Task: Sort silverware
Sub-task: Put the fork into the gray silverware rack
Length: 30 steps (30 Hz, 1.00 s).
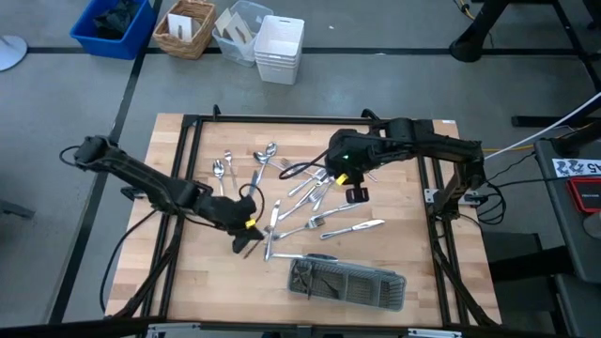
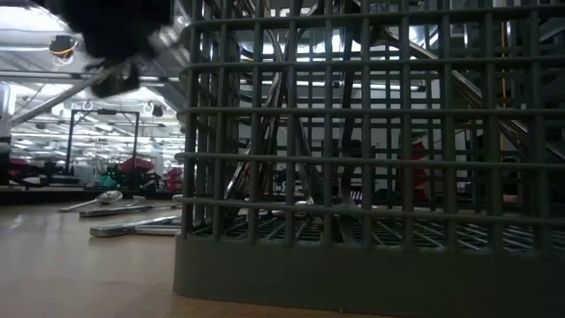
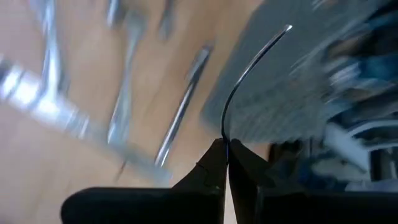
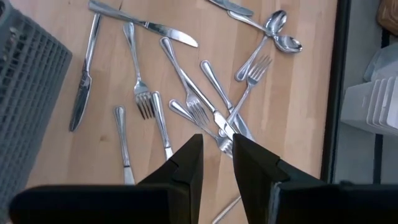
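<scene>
wooden table (image 1: 404, 253) edge bare beside grey tray (image 1: 347, 282)

Wood table (image 1: 404, 253): loose silverware (image 1: 310, 192) scattered mid-top, grey mesh tray (image 1: 347, 282) near front edge.

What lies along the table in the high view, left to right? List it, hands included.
Left hand, shut on a thin piece of silverware → mesh tray → right hand above the scattered silverware.
</scene>
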Available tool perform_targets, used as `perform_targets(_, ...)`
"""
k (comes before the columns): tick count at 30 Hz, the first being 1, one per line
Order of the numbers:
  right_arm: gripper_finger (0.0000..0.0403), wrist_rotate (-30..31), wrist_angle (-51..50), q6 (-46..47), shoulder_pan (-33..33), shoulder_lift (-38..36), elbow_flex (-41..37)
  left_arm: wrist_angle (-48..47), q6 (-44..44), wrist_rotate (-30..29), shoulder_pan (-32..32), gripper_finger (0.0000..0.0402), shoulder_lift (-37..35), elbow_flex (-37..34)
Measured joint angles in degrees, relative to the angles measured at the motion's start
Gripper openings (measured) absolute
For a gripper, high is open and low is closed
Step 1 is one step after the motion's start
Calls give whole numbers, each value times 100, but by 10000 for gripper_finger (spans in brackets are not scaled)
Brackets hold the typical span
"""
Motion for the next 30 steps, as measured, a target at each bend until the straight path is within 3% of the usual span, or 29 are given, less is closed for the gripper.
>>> perform_targets(7, 88, -8, 254, 588, 0, -9, -3, 1757, 2068, -251, 0, 0, -96, 9)
perform_targets(15, 88, -57, 1169, 1390, 0, 0, -61, 2342, 4247, -1591, 244, 0, -92, 9)
perform_targets(21, 88, -383, 1569, 1447, 0, 2, -61, 2986, 4883, -1696, 738, 0, -92, 9)
perform_targets(30, 88, -568, 2385, 1352, 2, 40, -59, 3219, 4879, -1692, 1388, 0, -92, 9)
